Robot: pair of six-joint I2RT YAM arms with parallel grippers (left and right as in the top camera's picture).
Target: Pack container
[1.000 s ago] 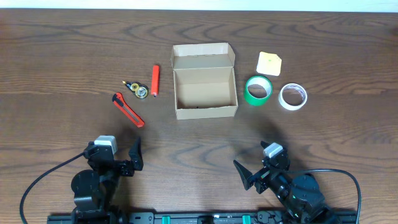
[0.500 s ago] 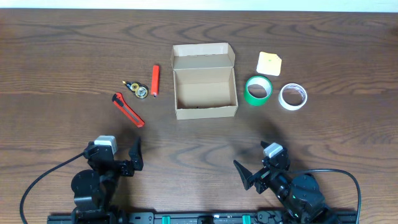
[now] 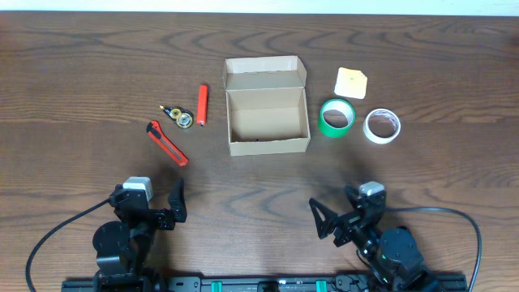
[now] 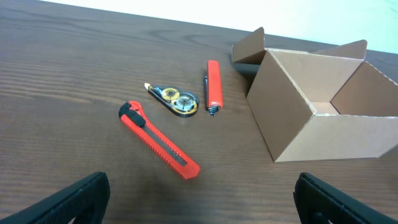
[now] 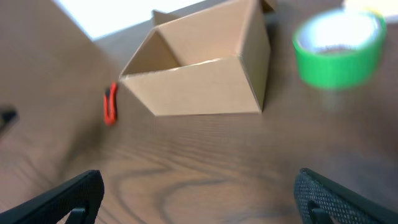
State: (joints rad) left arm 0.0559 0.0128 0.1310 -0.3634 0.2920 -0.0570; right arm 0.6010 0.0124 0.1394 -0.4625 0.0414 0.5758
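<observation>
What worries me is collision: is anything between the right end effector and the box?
Nothing visible: only bare table separates the right end effector from the container; the green tape roll lies aside.

The box (image 3: 268,134) sits mid-table (image 3: 81,65), nearer the far edge than the near one, its lid (image 3: 265,75) open behind it (hinged on the far wall). Left of the box lies a stapler (image 3: 202,105), near but not touching. A dispenser (image 3: 180,117) lies just left of the stapler. A cutter (image 3: 167,143) lies aslant before both, toward the near edge. Right of the box a roll (image 3: 336,118) lies flat just beside its right wall, with a second roll (image 3: 381,126) further right and a pad (image 3: 351,83) behind the first. The left tool (image 3: 150,204) and right tool (image 3: 349,217) sit by the near edge, well apart from everything.
</observation>
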